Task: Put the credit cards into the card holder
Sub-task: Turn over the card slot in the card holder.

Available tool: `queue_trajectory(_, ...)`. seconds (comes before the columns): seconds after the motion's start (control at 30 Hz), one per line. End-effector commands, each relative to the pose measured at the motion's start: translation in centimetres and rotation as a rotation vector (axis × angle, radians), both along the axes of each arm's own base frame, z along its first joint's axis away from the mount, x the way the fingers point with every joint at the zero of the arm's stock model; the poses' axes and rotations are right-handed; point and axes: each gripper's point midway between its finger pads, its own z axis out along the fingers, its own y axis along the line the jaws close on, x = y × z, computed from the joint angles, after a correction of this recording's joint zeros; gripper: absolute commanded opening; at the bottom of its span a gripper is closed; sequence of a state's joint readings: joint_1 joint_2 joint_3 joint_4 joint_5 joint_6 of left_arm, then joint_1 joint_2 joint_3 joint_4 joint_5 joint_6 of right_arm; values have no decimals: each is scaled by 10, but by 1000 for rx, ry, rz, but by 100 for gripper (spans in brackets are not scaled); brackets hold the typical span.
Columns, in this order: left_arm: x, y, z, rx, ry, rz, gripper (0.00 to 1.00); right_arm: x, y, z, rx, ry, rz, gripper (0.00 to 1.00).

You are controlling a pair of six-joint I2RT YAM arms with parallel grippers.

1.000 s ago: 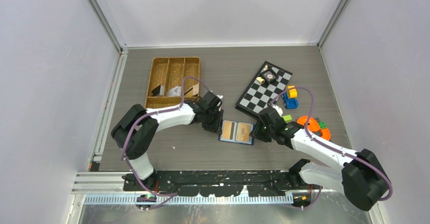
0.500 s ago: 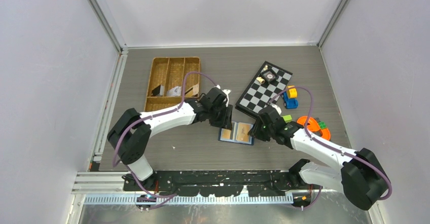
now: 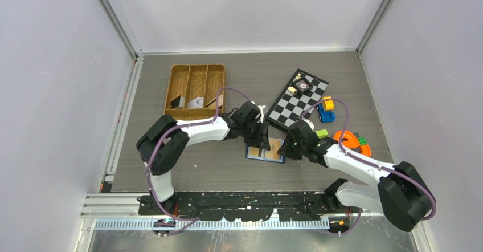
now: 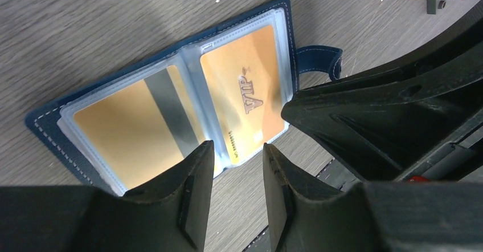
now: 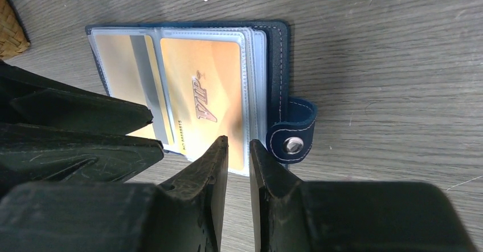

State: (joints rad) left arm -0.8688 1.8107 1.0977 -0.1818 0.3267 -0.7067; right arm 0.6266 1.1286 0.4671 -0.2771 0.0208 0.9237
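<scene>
A: Layout?
B: Grey wood-grain table [image 3: 228, 175]. Wicker compartment tray [image 3: 196, 66] at the far left, checkerboard [image 3: 287, 108] at the far right. Both arms reach to the middle, between the two.
A: Card holder?
B: Navy card holder [image 5: 279, 64] lies open and flat on the table, just near of the checkerboard, with its clear sleeves facing up.
A: Grippers?
B: Left gripper [image 4: 236, 152] is over the holder's near edge, at the fold. Its fingers are moderately apart with nothing between them. Right gripper [image 5: 237, 143] is over the sleeve edge beside the tab. Its gap is narrow, with no visible clamp. Can't tell whether its tips touch the sleeve.
A: Cards?
B: Two orange-tan cards are sleeved: a VIP-face card [image 5: 202, 98] on the tab side, and a card showing its magnetic stripe [image 4: 136, 124] on the other page.
A: Tab?
B: Snap tab [image 5: 293, 129] is unfastened and sticks out sideways, snap visible.
</scene>
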Motion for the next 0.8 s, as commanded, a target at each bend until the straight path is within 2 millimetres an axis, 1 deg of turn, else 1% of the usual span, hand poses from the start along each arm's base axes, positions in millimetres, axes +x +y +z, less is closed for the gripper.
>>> queue_trajectory(0.0, 3, -16, 5, -66, -3, -13, 38, 7, 3, 1, 12, -19, -18, 26)
queue_trajectory(0.43, 0, -5, -19, 8, 19, 2, 35, 5, 6, -7, 24, 0, -15, 25)
queue_trajectory(0.53, -1, -3, -23, 17, 27, 0, 31, 5, 6, -9, 27, 1, -18, 25)
queue_trajectory(0.73, -4, -1, -28, 25, 37, 0, 16, 5, 6, -7, 35, -7, -22, 25)
queue_trajectory(0.77, -3, -1, -28, 20, 38, 1, 14, 3, 9, -6, 54, 3, -10, 25)
